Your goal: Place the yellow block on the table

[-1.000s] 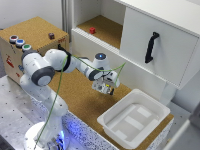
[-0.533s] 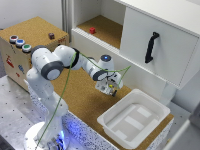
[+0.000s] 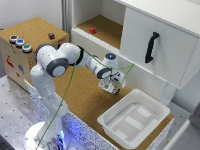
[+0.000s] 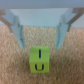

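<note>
**Inspector:** Yellow block, a small yellow-green cube with dark markings on its face: where is it?

**Arm:** It rests on the brown speckled cork table, square and upright. In my wrist view it sits just clear of my translucent fingertips, touching neither.

**Inspector:** Claw condition?

**Arm:** My gripper is spread wide with nothing in it, hovering low over the cork beside the white plastic tray.

**Inspector:** Recommendation?

**Arm:** I judge the grasp still to come. To grasp well, I should move straight down with the fingers kept apart, avoiding any sideways drift that could nudge the cube toward the tray
</note>
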### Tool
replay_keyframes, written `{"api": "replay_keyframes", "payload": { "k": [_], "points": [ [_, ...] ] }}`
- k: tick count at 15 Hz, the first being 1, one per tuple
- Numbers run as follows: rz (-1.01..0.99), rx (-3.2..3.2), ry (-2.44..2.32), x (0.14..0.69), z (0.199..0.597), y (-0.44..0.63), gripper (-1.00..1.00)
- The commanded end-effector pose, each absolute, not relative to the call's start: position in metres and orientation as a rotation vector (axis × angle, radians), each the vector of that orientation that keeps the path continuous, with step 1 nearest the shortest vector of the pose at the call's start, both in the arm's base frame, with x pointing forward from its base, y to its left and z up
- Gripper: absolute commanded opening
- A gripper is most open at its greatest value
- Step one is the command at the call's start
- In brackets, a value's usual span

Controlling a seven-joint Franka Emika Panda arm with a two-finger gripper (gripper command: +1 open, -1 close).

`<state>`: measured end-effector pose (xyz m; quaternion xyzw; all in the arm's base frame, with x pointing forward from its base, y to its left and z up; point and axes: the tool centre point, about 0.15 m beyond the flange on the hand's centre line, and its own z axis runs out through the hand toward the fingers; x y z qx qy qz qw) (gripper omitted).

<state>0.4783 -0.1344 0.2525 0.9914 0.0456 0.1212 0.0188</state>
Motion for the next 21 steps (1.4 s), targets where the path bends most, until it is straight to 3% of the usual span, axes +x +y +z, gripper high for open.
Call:
{"api": "replay_keyframes", "payload": {
  "k": [1,6,7,21],
  "points": [
    [0.427,3.121,0.245,0.468,0.324,-0.141,1.0],
    [0.42,3.084,0.319,0.453,0.335,-0.171,1.0],
    [0.413,3.079,0.331,0.449,0.331,-0.177,-1.0],
    [0.285,3.061,0.377,0.46,0.248,-0.174,-1.0]
  ]
}}
